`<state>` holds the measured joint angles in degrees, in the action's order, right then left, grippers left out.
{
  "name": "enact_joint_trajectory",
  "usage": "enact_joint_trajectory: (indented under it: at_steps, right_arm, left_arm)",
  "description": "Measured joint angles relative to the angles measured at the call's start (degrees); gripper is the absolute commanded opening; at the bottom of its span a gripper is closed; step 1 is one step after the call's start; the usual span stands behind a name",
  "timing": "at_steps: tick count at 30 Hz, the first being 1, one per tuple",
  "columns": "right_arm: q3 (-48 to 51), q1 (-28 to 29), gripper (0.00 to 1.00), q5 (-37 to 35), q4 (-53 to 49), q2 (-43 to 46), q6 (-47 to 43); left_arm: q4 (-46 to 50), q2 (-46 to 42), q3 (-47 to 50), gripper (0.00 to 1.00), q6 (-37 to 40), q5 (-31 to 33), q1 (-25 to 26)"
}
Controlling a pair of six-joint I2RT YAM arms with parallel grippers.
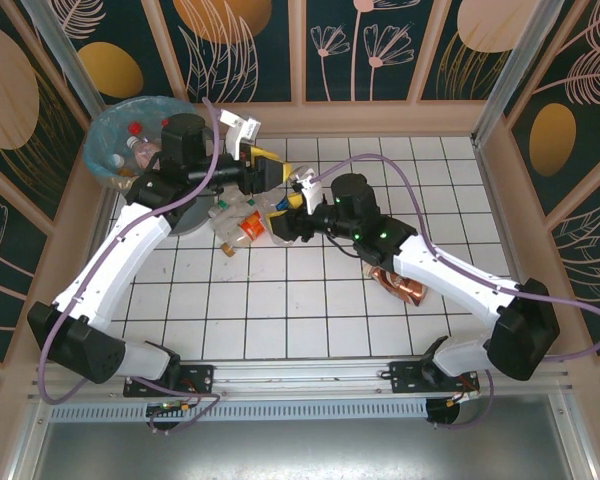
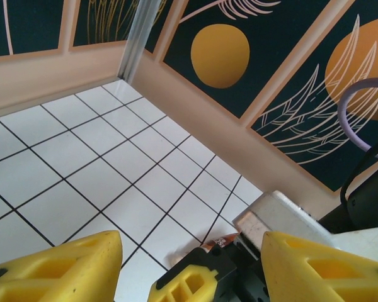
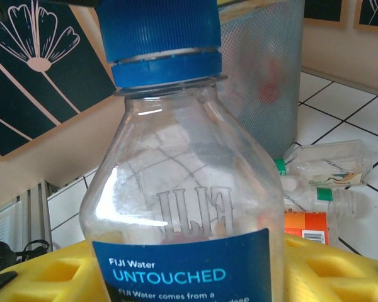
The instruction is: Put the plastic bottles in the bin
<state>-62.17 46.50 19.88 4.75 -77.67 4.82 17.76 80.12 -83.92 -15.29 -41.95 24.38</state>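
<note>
A white-tiled table (image 1: 310,320) with dark grout lines is boxed in by pale wooden rails and dark wall panels (image 1: 400,50) painted with gold discs and line-drawn flowers. The bin (image 1: 98,150), lined in light blue, stands at the table's far-left corner with a few red-capped bottles visible inside. A heap of plastic bottles (image 1: 238,222) lies just beside it toward the table's middle, and a copper-coloured bottle (image 1: 402,285) lies nearer the right edge, partly covered by the right arm. The left gripper (image 1: 265,168) hangs above the heap with its yellow fingers (image 2: 63,270) spread apart and nothing between them. The right gripper (image 1: 292,205) pinches a blue-capped Fiji bottle (image 3: 176,189) low on its blue label. That bottle blocks much of the right wrist view, where the bin's wall (image 3: 271,69) is blurred behind it. How many bottles the heap holds is hard to make out under the arms.
</note>
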Motion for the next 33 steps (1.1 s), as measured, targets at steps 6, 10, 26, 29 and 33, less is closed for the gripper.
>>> enact_joint_trajectory:
  at_steps: [6, 10, 26, 29, 33]
  right_arm:
    - [0.72, 0.0, 0.56, -0.37, 0.76, 1.66, 0.02]
    - [1.27, 0.0, 0.56, -0.55, 1.38, 2.16, 0.15]
    - [3.82, -0.92, 0.58, -1.97, 2.91, 4.63, 0.59]
    - [3.85, -0.94, 0.61, -1.99, 2.97, 4.66, 0.59]
    - [3.85, -0.98, 0.74, -2.29, 3.89, 4.66, 0.83]
  left_arm:
    - [0.31, -0.39, 0.11, 0.55, 0.39, -0.07, 0.0]
    - [0.33, -0.39, 0.37, 0.51, 0.7, -0.28, 0.0]
    - [0.04, -0.5, 0.9, 0.15, 1.33, -1.25, 0.15]
    - [-0.07, -0.59, 0.9, 0.1, 1.36, -1.11, 0.15]
    - [-0.63, -1.22, 0.92, 0.0, 1.27, -0.02, 0.15]
